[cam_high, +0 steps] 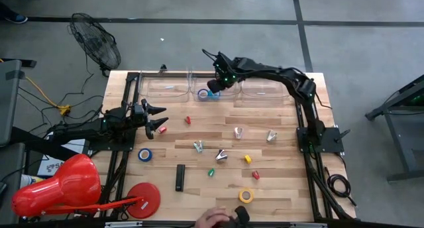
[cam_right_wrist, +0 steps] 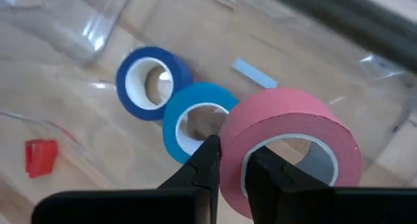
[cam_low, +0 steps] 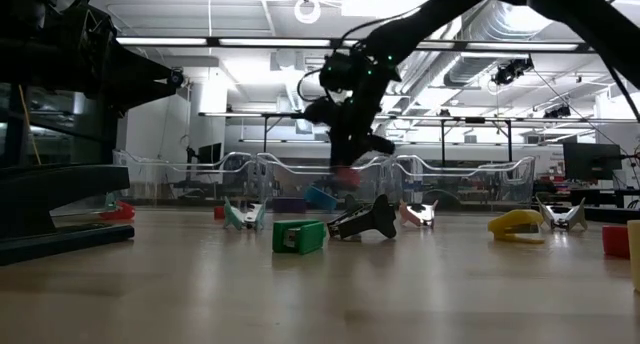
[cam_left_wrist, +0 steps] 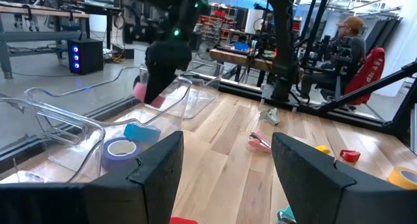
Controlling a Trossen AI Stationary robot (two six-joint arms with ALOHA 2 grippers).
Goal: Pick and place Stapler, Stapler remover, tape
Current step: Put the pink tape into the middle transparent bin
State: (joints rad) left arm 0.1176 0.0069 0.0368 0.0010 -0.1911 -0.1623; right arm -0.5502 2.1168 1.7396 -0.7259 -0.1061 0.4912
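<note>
My right gripper (cam_high: 213, 87) hangs over the middle clear tray (cam_high: 199, 82) at the table's far edge, shut on a pink tape roll (cam_right_wrist: 293, 136). Two blue rolls (cam_right_wrist: 153, 81) (cam_right_wrist: 195, 120) lie flat in the tray beneath it. On the table, another blue roll (cam_high: 144, 154) and a yellow roll (cam_high: 246, 195) lie flat. A black stapler (cam_high: 179, 177) lies toward the near edge, and several staple removers (cam_high: 220, 155) are scattered mid-table. My left gripper (cam_high: 161, 118) waits open at the table's left side. My right gripper holds the pink tape roll by its wall (cam_right_wrist: 233, 160), with one finger outside the ring and the other inside its centre hole. The fingers come from above, pointing down. The roll is lifted clear, tilted, above the tray (cam_low: 347, 174).
Three clear trays (cam_high: 265, 89) line the far edge. A large red disc (cam_high: 142, 198) sits at the near left corner. Small red, green and yellow pieces (cam_high: 248, 159) dot the middle. A person's hand (cam_high: 215, 218) rests at the near edge.
</note>
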